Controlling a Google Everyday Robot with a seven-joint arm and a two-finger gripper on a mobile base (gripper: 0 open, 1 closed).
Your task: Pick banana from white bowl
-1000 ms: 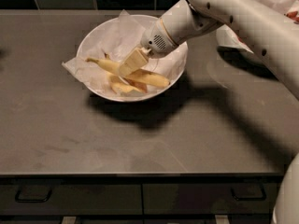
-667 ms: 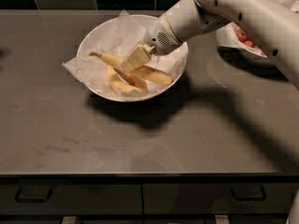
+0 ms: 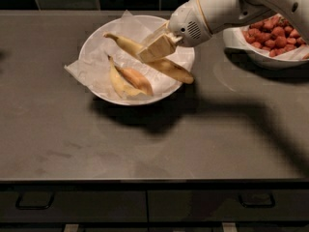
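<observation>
The long slim yellow banana (image 3: 169, 66) hangs lifted above the white bowl (image 3: 94, 37), tilted, its dark stem tip at the upper left and its other end over the bowl's right rim. My gripper (image 3: 155, 47) is shut on the banana's middle, the white arm reaching in from the upper right. The bowl is lined with crinkled white paper (image 3: 79, 71). A shorter, stubbier yellow banana (image 3: 126, 80) still lies inside the bowl at its front.
A second white bowl with red strawberries (image 3: 270, 40) stands at the back right, under the arm. The bowls sit on a dark grey counter (image 3: 145, 144) with drawers and handles along its front. Dark tiles run behind.
The gripper has risen with the long banana, lifting it off the bowl's contents. The arm has pulled upward and rightward, uncovering the strawberry bowl.
</observation>
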